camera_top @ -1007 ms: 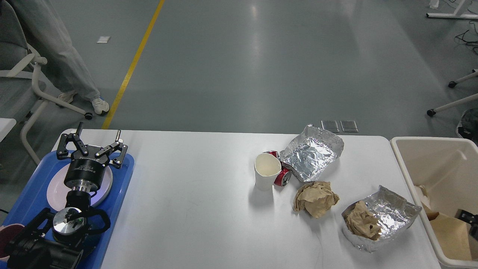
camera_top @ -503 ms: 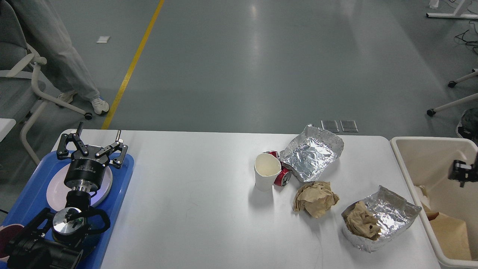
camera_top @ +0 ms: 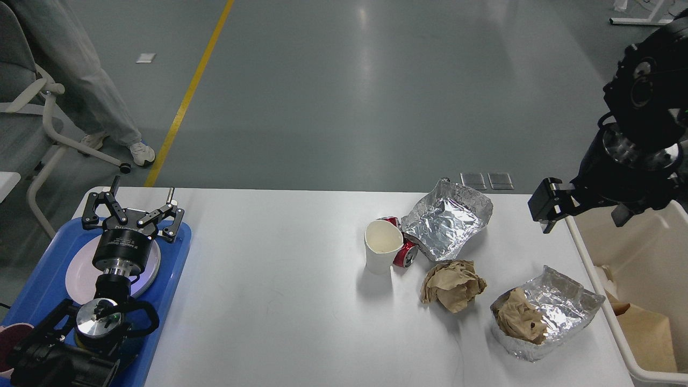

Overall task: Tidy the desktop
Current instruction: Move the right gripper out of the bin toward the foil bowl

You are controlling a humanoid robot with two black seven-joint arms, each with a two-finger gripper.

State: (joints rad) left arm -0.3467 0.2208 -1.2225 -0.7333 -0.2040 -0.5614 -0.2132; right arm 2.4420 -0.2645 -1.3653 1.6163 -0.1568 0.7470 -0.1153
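The white desktop (camera_top: 269,290) carries litter on its right half. A white paper cup (camera_top: 382,250) stands upright with a red can (camera_top: 406,255) lying against it. Behind them is an empty crumpled foil tray (camera_top: 449,219). A ball of brown paper (camera_top: 453,285) lies in front. A second foil tray (camera_top: 559,314) at the right front holds more brown paper (camera_top: 518,321). My left gripper (camera_top: 131,210) is open and empty above the blue tray (camera_top: 174,252). My right gripper (camera_top: 583,212) hangs open and empty above the table's right edge, apart from all litter.
A cream bin (camera_top: 634,252) stands off the table's right end with brown paper (camera_top: 647,336) inside. The blue tray holds a white plate (camera_top: 80,277) under my left arm. A dark red cup (camera_top: 8,344) shows at the bottom left. A chair and a person's legs are at the far left.
My right arm has risen out of the bin and swung up and left; its gripper now hangs over the table's right edge. The left arm and the litter have not moved.
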